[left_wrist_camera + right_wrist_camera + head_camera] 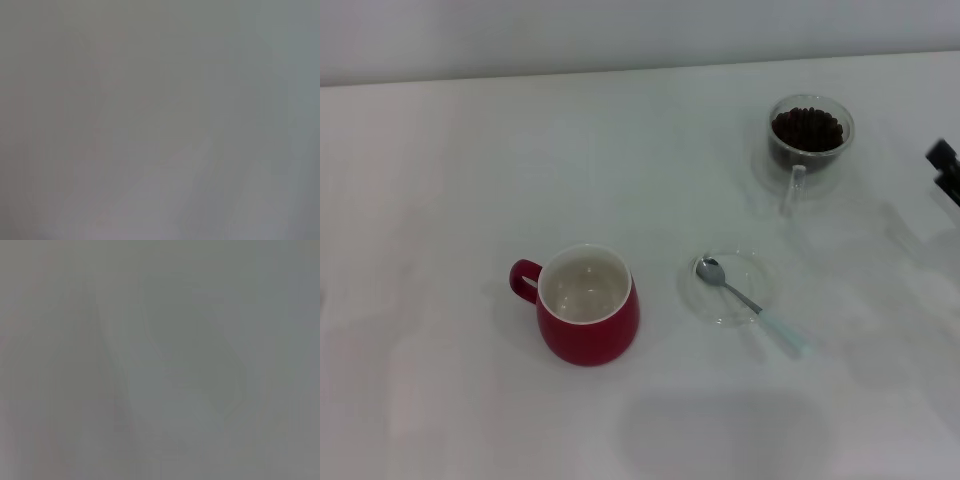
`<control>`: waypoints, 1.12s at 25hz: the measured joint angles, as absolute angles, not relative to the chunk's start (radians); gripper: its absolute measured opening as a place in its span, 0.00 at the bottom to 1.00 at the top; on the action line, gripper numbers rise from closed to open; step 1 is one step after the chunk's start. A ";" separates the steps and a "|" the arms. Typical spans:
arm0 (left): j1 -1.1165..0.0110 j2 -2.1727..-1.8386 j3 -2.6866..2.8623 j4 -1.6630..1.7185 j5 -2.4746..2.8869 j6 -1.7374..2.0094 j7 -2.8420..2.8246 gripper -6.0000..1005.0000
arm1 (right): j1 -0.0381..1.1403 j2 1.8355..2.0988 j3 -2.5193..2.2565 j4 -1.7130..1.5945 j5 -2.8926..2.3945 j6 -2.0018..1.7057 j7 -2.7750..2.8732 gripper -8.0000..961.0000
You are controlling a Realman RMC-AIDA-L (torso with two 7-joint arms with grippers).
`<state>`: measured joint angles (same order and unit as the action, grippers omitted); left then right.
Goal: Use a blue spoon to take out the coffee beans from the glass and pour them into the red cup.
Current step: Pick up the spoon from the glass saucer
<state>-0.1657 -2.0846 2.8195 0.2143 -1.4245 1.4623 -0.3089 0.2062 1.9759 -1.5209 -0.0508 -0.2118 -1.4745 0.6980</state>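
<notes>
Spoon's just sitting on the saucer, untouched

The blue spoon [752,304] is lying across the saucer [732,287] between the red cup [586,304] and the glass [809,136] holding the coffee beans [808,127]; right hand [945,170] is peeking in, can't tell its opening.

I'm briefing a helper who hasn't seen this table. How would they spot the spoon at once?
Start at the rounded red mug with the white inside on the white table. Toward the robot's right lies a flat clear round saucer. The small teaspoon rests across it: shiny metal bowl on the saucer, pale blue handle overhanging the rim.
</notes>
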 joint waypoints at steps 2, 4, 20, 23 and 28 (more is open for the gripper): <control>-0.176 -2.084 2.821 0.214 -1.425 1.462 -0.311 0.71 | 0.174 1.967 -1.549 -0.045 -0.212 -1.510 0.715 0.88; -0.190 -2.083 2.825 0.214 -1.423 1.466 -0.312 0.80 | 0.140 1.957 -1.592 -0.040 -0.212 -1.540 0.727 0.88; -0.260 -2.080 2.824 0.152 -1.421 1.470 -0.302 0.89 | 0.075 1.967 -1.759 0.076 -0.334 -1.733 1.011 0.88; -0.268 -2.079 2.821 0.139 -1.423 1.471 -0.302 0.89 | 0.097 1.960 -1.785 0.080 -0.383 -1.715 1.129 0.88; -0.272 -2.079 2.823 0.138 -1.422 1.469 -0.302 0.89 | 0.127 1.973 -1.800 0.112 -0.397 -1.701 1.167 0.88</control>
